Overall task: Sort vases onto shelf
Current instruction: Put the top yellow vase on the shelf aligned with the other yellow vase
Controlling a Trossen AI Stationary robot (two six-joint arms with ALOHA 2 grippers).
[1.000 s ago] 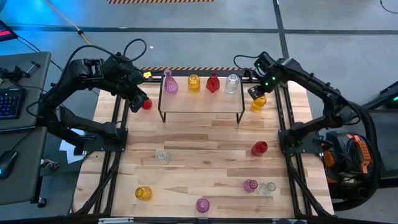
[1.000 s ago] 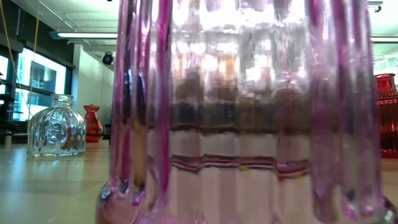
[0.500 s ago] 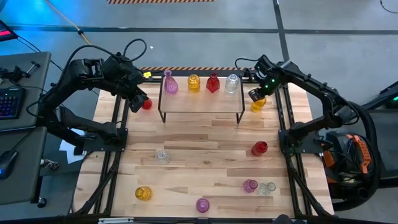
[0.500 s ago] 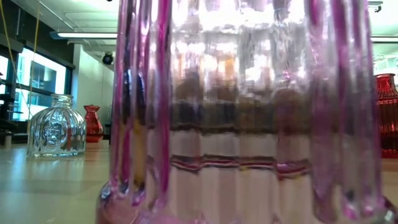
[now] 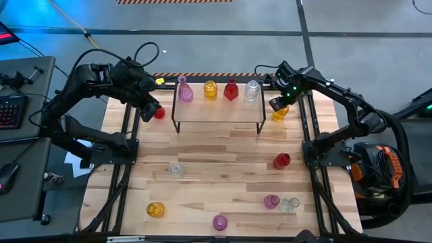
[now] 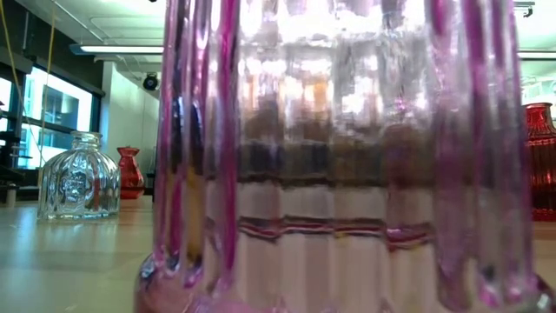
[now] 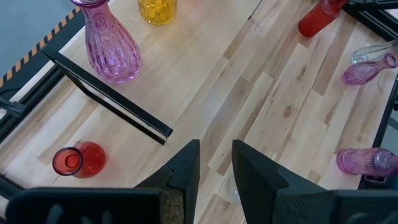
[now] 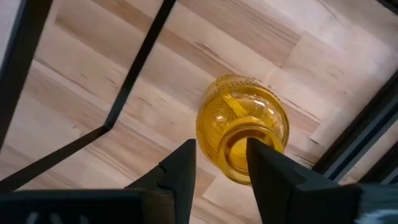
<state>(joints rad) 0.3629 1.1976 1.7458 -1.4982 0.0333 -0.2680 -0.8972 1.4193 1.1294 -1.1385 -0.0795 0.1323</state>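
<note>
The shelf (image 5: 217,116) stands at the table's far middle on thin black legs. On it stand a pink vase (image 5: 184,91), a yellow one (image 5: 210,90), a red one (image 5: 231,90) and a clear one (image 5: 252,90). Another yellow vase (image 8: 242,127) stands on the table just right of the shelf. My right gripper (image 8: 221,149) hangs over it, open and pointing down, one finger above the rim of its mouth. Left of the shelf, my left gripper (image 7: 216,149) waits with a narrow gap between its fingers, above a red vase (image 7: 78,160) that stands on the table.
Loose vases lie or stand on the near half of the table: red (image 5: 282,160), clear (image 5: 176,169), yellow (image 5: 155,210), pink (image 5: 220,222), and pink (image 5: 271,201) beside clear (image 5: 291,203). The low view is filled by a pink vase (image 6: 330,156). The shelf's black leg (image 8: 134,68) is close to my right gripper.
My right gripper has sunk toward the yellow vase beside the shelf. The vase has stayed where it was.
</note>
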